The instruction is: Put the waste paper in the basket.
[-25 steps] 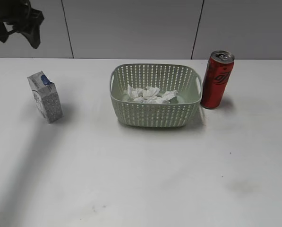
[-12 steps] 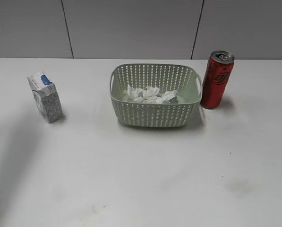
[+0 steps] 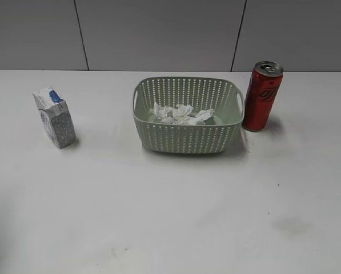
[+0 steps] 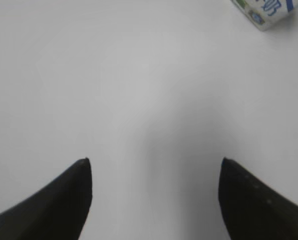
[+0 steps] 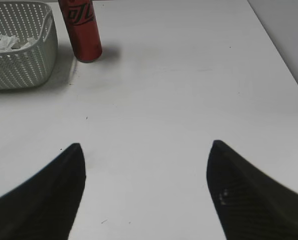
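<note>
Waste paper [image 3: 181, 113] sits in my basket [image 3: 187, 137], well apart from left gripper [image 4: 153, 167] and right gripper [image 5: 145, 150], both spread wide, holding nothing.

Neither arm appears in the exterior view; both manipulators are seen only through their own wrist cameras.

Left black two-finger gripper [image 4: 153, 162]: the two dark tapered fingertips [image 4: 81, 172] enter from the bottom corners of the left wrist view, spread wide apart with nothing between them. The gripper is raised above the surface and touches nothing.

Right black two-finger gripper [image 5: 145, 146]: the two dark tapered fingertips [image 5: 219, 156] likewise rise from the bottom corners of the right wrist view, spread wide, with no item held. It also hangs above the surface without contact.
</note>
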